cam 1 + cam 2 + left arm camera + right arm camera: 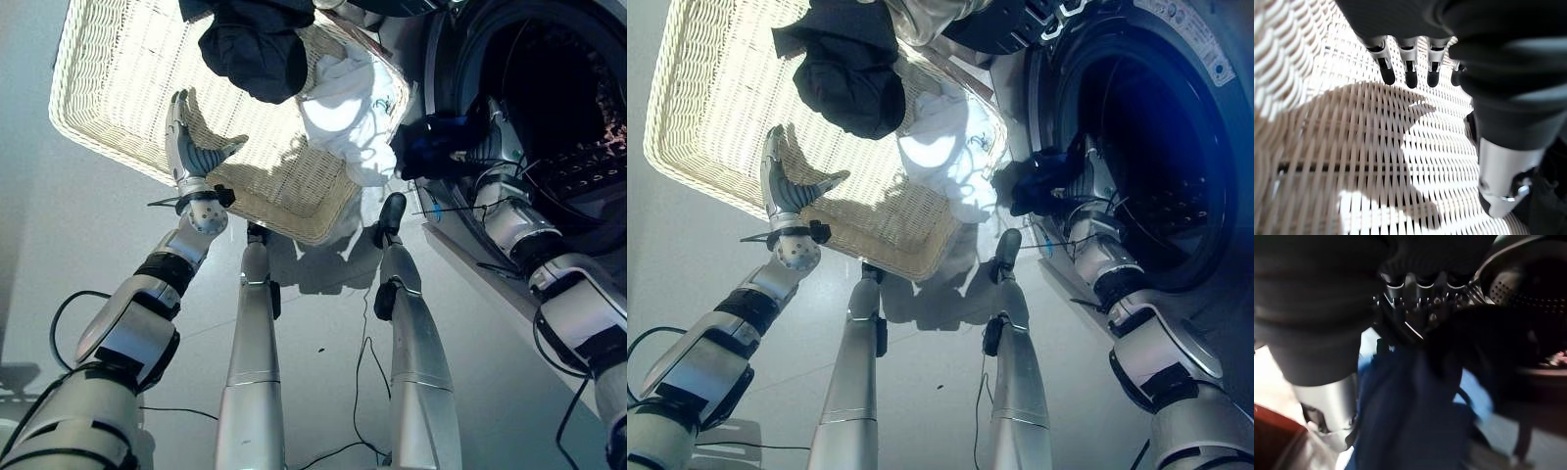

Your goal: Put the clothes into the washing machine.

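Note:
A wide cream wicker basket (118, 88) lies on the floor ahead, holding a black garment (257, 49) and a white garment (345, 108) at its right end. My left hand (188, 149) hovers open over the basket's near rim, fingers (1409, 73) straight above the weave. My right hand (490, 137) is open over a dark blue garment (431, 145) at the left rim of the washing machine's round door opening (1136, 147). In the right wrist view the blue cloth (1405, 416) is under my open fingers, with the perforated drum (1528, 284) beyond.
The washing machine (1195, 39) stands to the right of the basket, its dark drum open. A grey garment (921, 15) lies at the basket's far edge. Pale bare floor (59, 245) stretches to the left and in front.

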Robot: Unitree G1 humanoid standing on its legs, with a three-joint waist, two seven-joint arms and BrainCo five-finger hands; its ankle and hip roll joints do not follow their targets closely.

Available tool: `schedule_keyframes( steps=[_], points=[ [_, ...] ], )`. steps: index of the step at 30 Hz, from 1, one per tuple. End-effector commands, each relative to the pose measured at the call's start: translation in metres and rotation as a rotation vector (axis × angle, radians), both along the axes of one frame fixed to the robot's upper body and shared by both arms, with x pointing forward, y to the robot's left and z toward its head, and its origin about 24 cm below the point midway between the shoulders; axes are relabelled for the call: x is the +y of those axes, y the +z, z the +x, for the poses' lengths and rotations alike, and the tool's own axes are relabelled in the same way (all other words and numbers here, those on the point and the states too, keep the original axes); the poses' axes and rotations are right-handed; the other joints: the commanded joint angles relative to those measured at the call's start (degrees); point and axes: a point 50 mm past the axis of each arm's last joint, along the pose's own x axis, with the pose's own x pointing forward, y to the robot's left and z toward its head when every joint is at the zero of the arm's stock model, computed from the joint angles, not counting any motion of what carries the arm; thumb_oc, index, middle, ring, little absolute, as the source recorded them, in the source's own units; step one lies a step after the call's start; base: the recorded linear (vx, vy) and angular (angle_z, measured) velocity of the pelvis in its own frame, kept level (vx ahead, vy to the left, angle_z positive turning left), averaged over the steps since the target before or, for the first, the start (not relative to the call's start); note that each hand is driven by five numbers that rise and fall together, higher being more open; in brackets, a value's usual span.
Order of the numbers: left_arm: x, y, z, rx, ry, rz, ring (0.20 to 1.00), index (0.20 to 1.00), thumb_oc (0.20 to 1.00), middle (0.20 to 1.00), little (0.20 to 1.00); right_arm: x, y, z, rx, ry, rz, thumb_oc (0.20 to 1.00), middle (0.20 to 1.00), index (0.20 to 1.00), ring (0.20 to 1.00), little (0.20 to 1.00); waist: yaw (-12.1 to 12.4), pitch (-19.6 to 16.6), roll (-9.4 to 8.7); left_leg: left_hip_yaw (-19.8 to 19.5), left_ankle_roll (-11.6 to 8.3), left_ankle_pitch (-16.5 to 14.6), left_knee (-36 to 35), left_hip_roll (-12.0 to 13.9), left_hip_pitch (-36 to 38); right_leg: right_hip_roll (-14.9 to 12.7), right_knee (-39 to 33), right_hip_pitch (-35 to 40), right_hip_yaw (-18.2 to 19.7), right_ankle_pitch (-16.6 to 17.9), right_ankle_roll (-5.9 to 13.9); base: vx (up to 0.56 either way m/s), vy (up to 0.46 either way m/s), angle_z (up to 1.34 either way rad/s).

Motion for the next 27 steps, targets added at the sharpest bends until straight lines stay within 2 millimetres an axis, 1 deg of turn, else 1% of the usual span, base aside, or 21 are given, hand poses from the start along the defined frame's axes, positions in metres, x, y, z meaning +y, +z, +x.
schedule_keyframes(
  steps=[1,4,5,6,8,9,10,12,15,18,22,24,26,27],
  points=[
    [-0.013,0.001,0.0,-0.051,-0.021,-0.008,1.0,1.0,1.0,1.0,1.0,-0.016,-0.004,-0.005,0.054,-0.029,-0.117,1.0,1.0,1.0,1.0,1.0,0.2,-1.1,2.1,1.7,5.92,0.4,-1.5,-3.2,0.7,1.8,4.5,-2.2,-0.6,0.2,3.17,0.0,0.0,0.0],
    [-0.014,-0.001,0.0,-0.05,-0.022,-0.016,1.0,1.0,1.0,1.0,1.0,-0.018,-0.012,-0.005,0.113,-0.036,-0.15,1.0,1.0,1.0,1.0,1.0,0.2,-1.1,2.4,1.8,5.85,0.7,-1.5,-3.2,0.7,1.8,4.7,-2.3,-0.4,0.2,3.07,0.0,0.0,0.0],
    [-0.014,-0.001,0.0,-0.05,-0.022,-0.016,1.0,1.0,1.0,1.0,1.0,-0.018,-0.012,-0.005,0.113,-0.036,-0.15,1.0,1.0,1.0,1.0,1.0,0.2,-1.1,2.4,1.8,5.85,0.7,-1.5,-3.2,0.7,1.8,4.7,-2.3,-0.4,0.2,3.07,0.0,0.0,0.0],
    [-0.015,-0.004,0.0,-0.047,-0.024,-0.018,1.0,1.0,1.0,1.0,1.0,-0.02,-0.018,-0.005,0.163,-0.052,-0.179,1.0,1.0,1.0,1.0,1.0,0.2,-1.1,2.5,2.0,5.87,0.8,-1.5,-3.2,0.7,1.9,4.9,-2.4,-0.4,0.2,2.98,0.0,0.0,0.0],
    [-0.016,-0.004,0.0,-0.048,-0.027,-0.021,1.0,1.0,1.0,1.0,1.0,-0.021,-0.022,-0.005,0.197,-0.073,-0.205,1.0,1.0,1.0,1.0,1.0,0.2,-1.1,2.6,2.0,5.85,0.9,-1.5,-3.1,0.6,1.8,5.0,-2.5,-0.4,0.2,2.95,0.0,0.0,0.0],
    [-0.018,-0.004,0.001,-0.049,-0.031,-0.021,1.0,1.0,1.0,1.0,1.0,-0.023,-0.025,-0.006,0.217,-0.095,-0.224,0.658,0.658,0.658,0.658,0.658,0.3,-1.1,2.69,2.0,5.89,1.0,-1.6,-3.1,0.6,1.8,5.0,-2.6,-0.4,0.2,2.91,0.0,0.0,0.0],
    [-0.019,-0.005,0.001,-0.049,-0.034,-0.02,1.0,1.0,1.0,1.0,1.0,-0.026,-0.026,-0.007,0.235,-0.122,-0.236,0.2,0.2,0.2,0.2,0.2,0.3,-1.1,2.78,2.0,5.92,1.1,-1.6,-3.1,0.7,1.8,4.9,-2.5,-0.4,0.3,2.88,0.0,0.0,0.0],
    [-0.022,-0.004,0.002,-0.049,-0.043,-0.02,1.0,1.0,1.0,1.0,1.0,-0.033,-0.023,-0.008,0.241,-0.189,-0.256,0.2,0.2,0.2,0.2,0.2,0.5,-1.1,3.14,2.0,5.9,1.3,-1.6,-3.2,0.6,1.6,4.9,-2.7,-0.3,0.6,2.87,0.0,0.0,0.0],
    [-0.026,-0.004,0.002,-0.052,-0.052,-0.02,1.0,1.0,1.0,1.0,1.0,-0.038,-0.017,-0.009,0.224,-0.25,-0.281,0.2,0.2,0.2,0.2,0.2,0.6,-1.1,3.64,2.1,5.98,1.4,-1.5,-3.4,0.4,1.5,4.8,-2.9,-0.1,0.8,2.86,0.01,0.007,0.01],
    [-0.031,-0.004,0.002,-0.063,-0.066,-0.028,1.0,1.0,1.0,1.0,1.0,-0.045,0.0,-0.011,0.156,-0.319,-0.288,0.2,0.2,0.2,0.2,0.2,0.9,-1.1,4.52,2.2,6.0,1.7,-1.6,-3.6,0.1,1.5,4.6,-3.2,0.3,1.1,2.85,0.02,0.03,0.05],
    [-0.033,-0.002,0.002,-0.07,-0.075,-0.038,1.0,1.0,1.0,1.0,1.0,-0.048,0.015,-0.011,0.095,-0.342,-0.288,0.2,0.2,0.2,0.2,0.2,1.0,-1.1,5.01,2.2,5.88,1.8,-1.4,-3.6,-0.3,1.3,4.7,-3.7,0.5,1.2,2.92,0.0,0.0,0.0],
    [-0.034,-0.002,0.002,-0.074,-0.084,-0.048,1.0,1.0,1.0,1.0,1.0,-0.047,0.024,-0.011,0.041,-0.336,-0.288,0.2,0.2,0.2,0.2,0.2,1.1,-1.1,5.32,2.3,5.83,1.9,-1.1,-3.6,-0.5,1.3,5.1,-3.9,0.7,1.1,2.9,0.01,0.033,-0.02],
    [-0.036,-0.001,0.002,-0.078,-0.09,-0.051,1.0,1.0,1.0,1.0,1.0,-0.045,0.031,-0.01,0.005,-0.315,-0.283,0.2,0.2,0.2,0.2,0.2,1.3,-1.1,5.44,2.2,5.84,1.9,-1.2,-3.7,-0.5,1.2,5.0,-4.0,0.7,1.2,2.97,0.01,0.014,-0.03],
    [-0.036,-0.001,0.002,-0.078,-0.09,-0.051,1.0,1.0,1.0,1.0,1.0,-0.045,0.031,-0.01,0.005,-0.315,-0.283,0.2,0.2,0.2,0.2,0.2,1.3,-1.1,5.45,2.2,5.84,1.9,-1.2,-3.7,-0.5,1.2,5.0,-4.0,0.7,1.2,2.97,0.0,0.0,0.0]
  ],
)
